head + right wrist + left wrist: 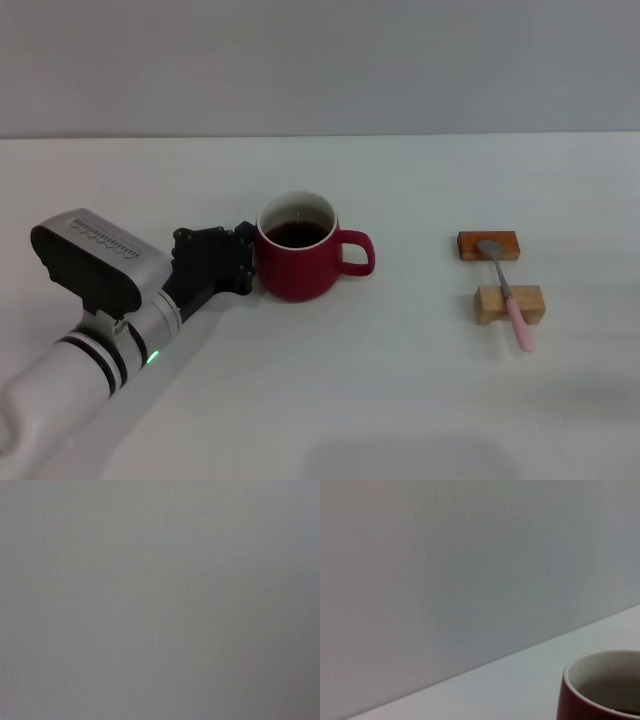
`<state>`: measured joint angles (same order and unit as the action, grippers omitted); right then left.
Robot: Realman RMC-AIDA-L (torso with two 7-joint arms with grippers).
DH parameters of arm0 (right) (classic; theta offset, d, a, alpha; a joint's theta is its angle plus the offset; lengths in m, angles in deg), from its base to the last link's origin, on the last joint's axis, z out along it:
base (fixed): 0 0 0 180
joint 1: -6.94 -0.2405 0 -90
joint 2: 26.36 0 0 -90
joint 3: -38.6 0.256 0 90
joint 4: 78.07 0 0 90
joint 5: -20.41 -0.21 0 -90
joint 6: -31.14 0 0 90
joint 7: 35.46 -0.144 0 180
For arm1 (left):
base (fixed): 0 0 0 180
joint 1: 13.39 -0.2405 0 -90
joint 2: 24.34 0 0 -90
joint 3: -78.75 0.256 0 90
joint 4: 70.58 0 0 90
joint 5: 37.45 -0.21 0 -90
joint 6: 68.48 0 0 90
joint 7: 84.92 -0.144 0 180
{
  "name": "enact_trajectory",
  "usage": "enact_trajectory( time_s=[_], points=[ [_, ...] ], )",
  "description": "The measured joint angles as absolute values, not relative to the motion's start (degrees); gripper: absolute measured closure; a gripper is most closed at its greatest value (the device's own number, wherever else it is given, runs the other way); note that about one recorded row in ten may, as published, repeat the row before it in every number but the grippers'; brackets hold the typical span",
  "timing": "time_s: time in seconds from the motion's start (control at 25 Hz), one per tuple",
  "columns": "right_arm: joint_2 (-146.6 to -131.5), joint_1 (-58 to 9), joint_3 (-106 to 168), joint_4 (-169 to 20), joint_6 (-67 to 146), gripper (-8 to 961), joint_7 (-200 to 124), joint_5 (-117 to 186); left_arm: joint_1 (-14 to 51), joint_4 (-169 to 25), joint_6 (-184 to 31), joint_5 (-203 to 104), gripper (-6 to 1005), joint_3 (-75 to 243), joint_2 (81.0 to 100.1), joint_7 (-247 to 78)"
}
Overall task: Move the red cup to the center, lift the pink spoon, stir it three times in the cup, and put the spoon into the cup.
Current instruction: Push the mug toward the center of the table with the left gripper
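Left end effector (pixel 250 262), grip unclear, touches red cup (pixel 297 262); pink spoon (pixel 508 296) bridges wooden blocks (pixel 509 304).

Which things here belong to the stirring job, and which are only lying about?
Job:
- squat dark-red ceramic cup with dark liquid
- slim pink-handled metal spoon
- left hand, against the cup's side

Lying about:
- two small wooden blocks, on which the spoon rests

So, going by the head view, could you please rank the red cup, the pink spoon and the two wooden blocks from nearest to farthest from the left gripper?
Measured from the left gripper:
1. Red cup, right against it, at centre.
2. Wooden blocks, out on the right: the darker one and the lighter one are too close to call.
3. Pink spoon lies across both blocks, so no separate rank.
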<state>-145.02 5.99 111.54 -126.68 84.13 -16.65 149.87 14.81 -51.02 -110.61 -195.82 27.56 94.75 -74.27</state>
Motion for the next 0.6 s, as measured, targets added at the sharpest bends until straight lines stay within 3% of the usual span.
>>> enact_trajectory(
  time_s=[0.6],
  points=[
    [-145.15,6.09,110.89,-126.50,84.13,314,-16.34,149.94,14.71,-53.41,-110.35,-195.84,944,11.40,94.45,-74.16]
  ],
)
